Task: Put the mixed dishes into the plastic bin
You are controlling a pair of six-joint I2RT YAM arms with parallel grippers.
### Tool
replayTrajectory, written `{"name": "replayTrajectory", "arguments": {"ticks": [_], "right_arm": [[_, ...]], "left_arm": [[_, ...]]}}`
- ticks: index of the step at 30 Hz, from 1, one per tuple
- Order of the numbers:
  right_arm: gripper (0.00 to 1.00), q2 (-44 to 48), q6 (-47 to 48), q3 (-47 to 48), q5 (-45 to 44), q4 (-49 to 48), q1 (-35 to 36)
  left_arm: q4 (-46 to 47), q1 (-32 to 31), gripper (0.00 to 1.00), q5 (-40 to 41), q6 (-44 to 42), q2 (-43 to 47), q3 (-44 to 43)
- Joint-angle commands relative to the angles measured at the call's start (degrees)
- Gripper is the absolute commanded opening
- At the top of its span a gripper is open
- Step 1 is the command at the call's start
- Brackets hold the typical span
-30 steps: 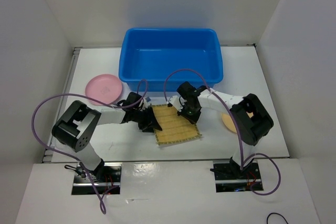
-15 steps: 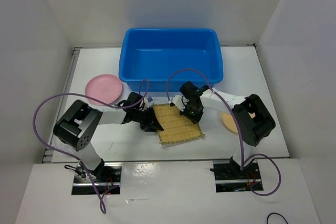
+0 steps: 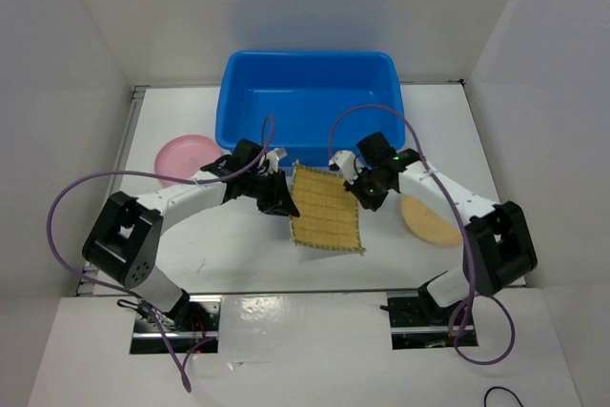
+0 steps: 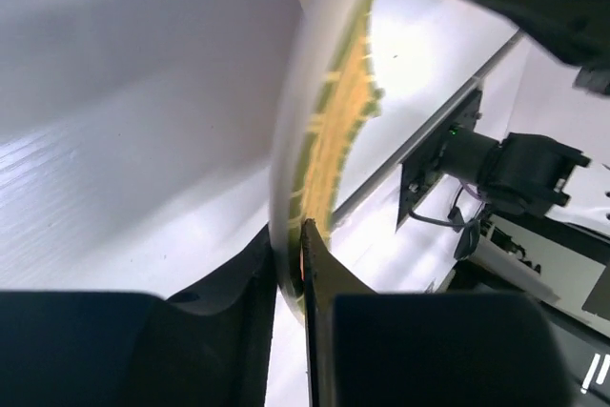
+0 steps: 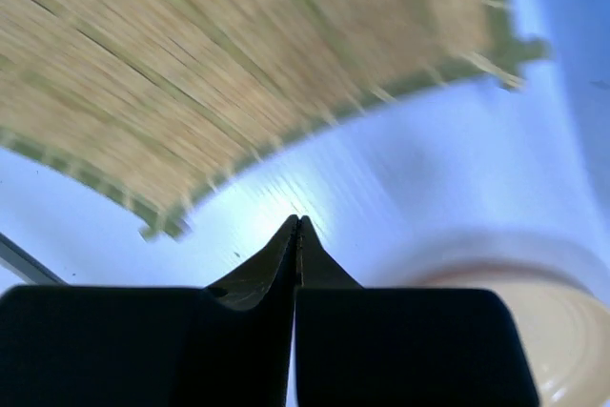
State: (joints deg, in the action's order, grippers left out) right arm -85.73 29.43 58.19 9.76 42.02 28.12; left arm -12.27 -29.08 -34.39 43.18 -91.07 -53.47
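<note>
Square yellow-tan woven bamboo mat (image 3: 327,221) outside large blue plastic bin (image 3: 315,102), just before its near wall. Left gripper (image 4: 292,240) clamped on mat edge, seen edge-on and blurred. Right gripper (image 5: 297,228) pressed closed, nothing visible between; mat lies beyond tips. Round yellow-tan plate (image 3: 434,224) partly hidden under right arm. Round pink plate (image 3: 179,157) partly behind left arm.

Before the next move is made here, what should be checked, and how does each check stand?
1. Left hand pinching the mat: ok, the mat's edge sits between its shut fingers.
2. Right hand gripping the mat: not ok, its fingers are shut and the mat's edge lies beyond their tips.
3. Blue bin has room: ok, nothing shows inside.
4. Pink plate and yellow-tan plate out of the mat's way: ok, both lie off to the sides.
5. Clear cup located: cannot tell, no view shows it.
</note>
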Motion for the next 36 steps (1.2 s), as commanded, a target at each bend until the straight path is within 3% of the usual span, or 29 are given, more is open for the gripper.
{"name": "replayTrajectory", "arguments": {"ticks": [1,7,13,20,27,31,36], "right_arm": [[0.00,6.4,0.0,3.7,2.8,3.6,-3.8],[0.00,14.5,1.2,6.8,4.7,6.0,-13.0],[0.00,22.6,-2.3,3.5,-1.1,2.3,-17.2],[0.00,25.9,-8.9,-0.5,-5.9,-3.9,-23.1],[0.00,27.0,-10.6,-1.7,-9.8,-6.2,-23.8],[0.00,27.0,-12.6,-2.3,-14.5,-7.7,-24.4],[0.00,28.1,-13.3,-3.3,-16.4,-8.8,-24.4]], "left_arm": [[-4.1,1.5,0.00,-0.5,-3.4,3.9,-4.2],[-5.9,2.1,0.00,-3.5,-4.2,5.1,-6.0],[-9.7,2.1,0.00,-5.2,-3.1,8.1,-10.7],[-11.2,2.1,0.00,-9.5,-1.2,8.6,-18.5],[-12.0,2.1,0.00,-12.4,0.9,8.1,-22.6],[-8.3,4.4,0.00,-15.2,5.7,6.9,-29.6],[-8.1,8.3,0.00,-19.7,9.0,-3.5,-51.0]]}}
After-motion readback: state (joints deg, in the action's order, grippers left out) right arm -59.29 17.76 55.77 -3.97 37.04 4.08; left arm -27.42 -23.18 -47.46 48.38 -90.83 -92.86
